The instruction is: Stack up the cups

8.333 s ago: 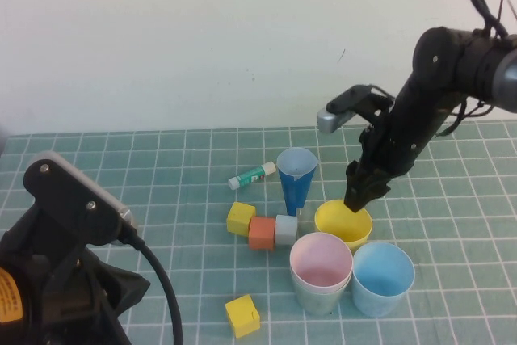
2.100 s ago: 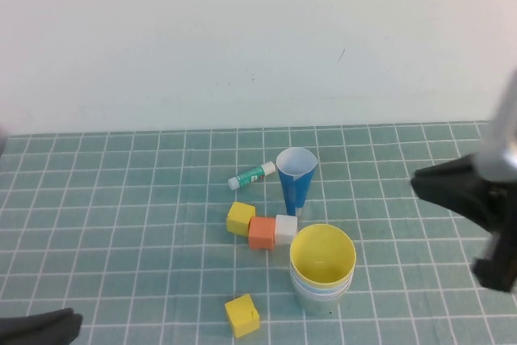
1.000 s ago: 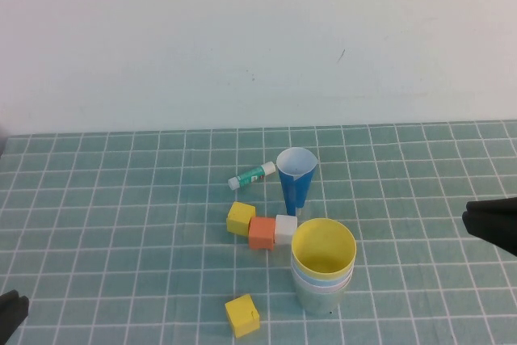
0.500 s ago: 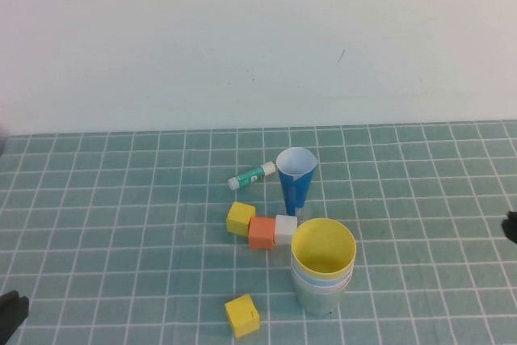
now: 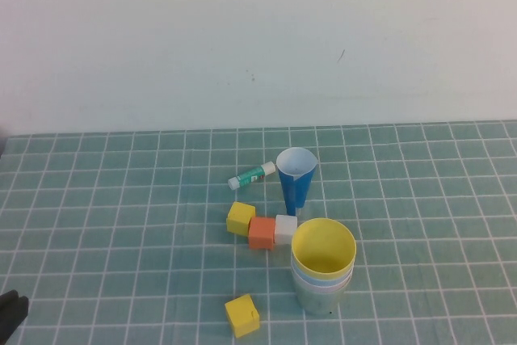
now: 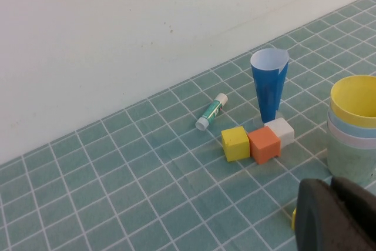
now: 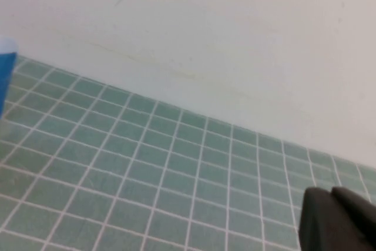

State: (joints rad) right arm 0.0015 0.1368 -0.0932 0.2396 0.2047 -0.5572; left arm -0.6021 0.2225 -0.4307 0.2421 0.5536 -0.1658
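The cups stand nested in one upright stack at the front middle of the mat. The yellow cup is on top, with light blue and pink rims under it and the green cup at the bottom. The left wrist view shows the same stack, with the yellow cup uppermost. My left gripper is shut and empty, hanging high and a short way apart from the stack. My right gripper is shut and empty over bare mat, outside the high view.
A dark blue cone cup stands behind the stack, a glue stick beside it. Yellow, orange and white cubes lie in a row left of the stack. Another yellow cube lies nearer. A white wall closes the back.
Since the earliest frame the light blue and yellow cups have joined the stack. Over the last second my right arm has slid out of the high view at its right edge.
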